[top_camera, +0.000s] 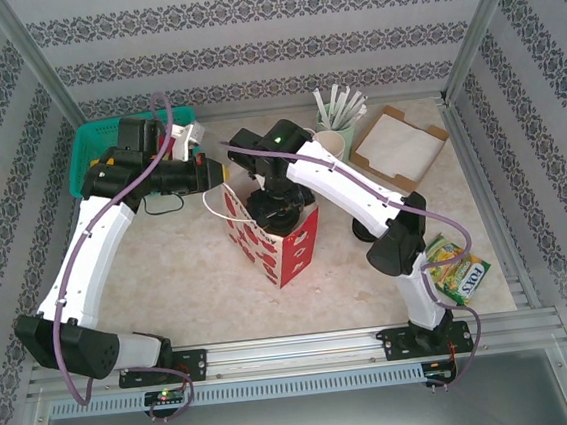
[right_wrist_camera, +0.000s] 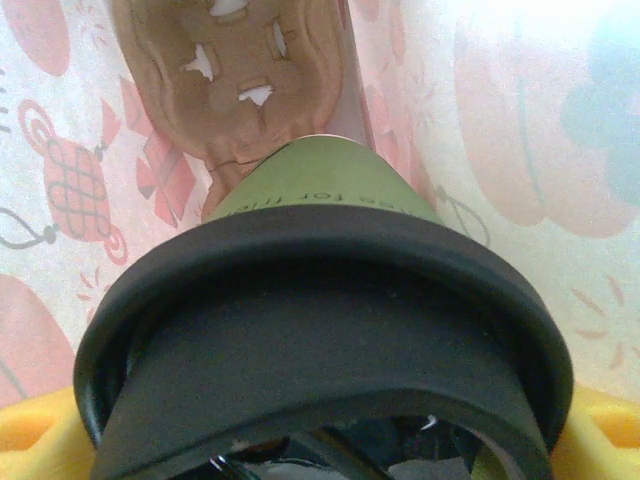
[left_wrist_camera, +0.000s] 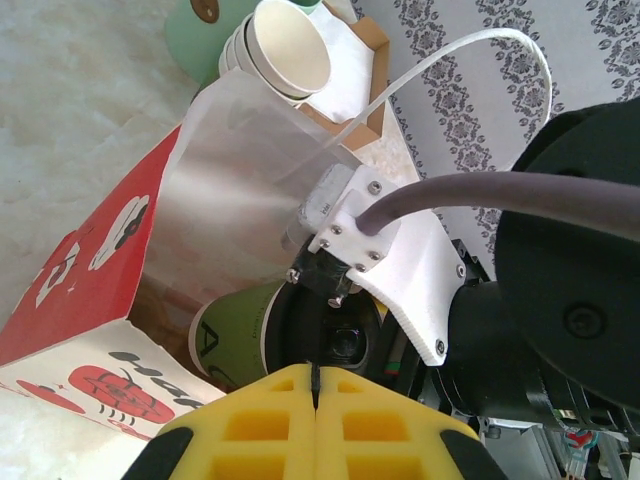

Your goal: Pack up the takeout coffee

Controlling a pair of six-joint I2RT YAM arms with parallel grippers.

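Note:
The takeout coffee (right_wrist_camera: 320, 185), a green paper cup with a black lid (right_wrist_camera: 320, 300), hangs inside the red-and-white gift bag (top_camera: 292, 252), above its brown bottom. My right gripper (right_wrist_camera: 320, 440) is shut on the cup, a yellow pad (right_wrist_camera: 30, 440) on either side just under the lid. From above, my right gripper (top_camera: 278, 211) reaches down into the bag's mouth. In the left wrist view the cup (left_wrist_camera: 235, 335) shows inside the bag (left_wrist_camera: 70, 300). My left gripper (left_wrist_camera: 316, 400) is shut on the bag's thin rim, at the bag's upper left corner (top_camera: 218, 179).
A stack of lidless cups (top_camera: 332, 145) and a mint holder of stirrers (top_camera: 339, 112) stand behind the bag. A cardboard tray (top_camera: 398, 146) lies at the back right, a green basket (top_camera: 92, 151) at the back left, and a snack packet (top_camera: 457, 268) at the right.

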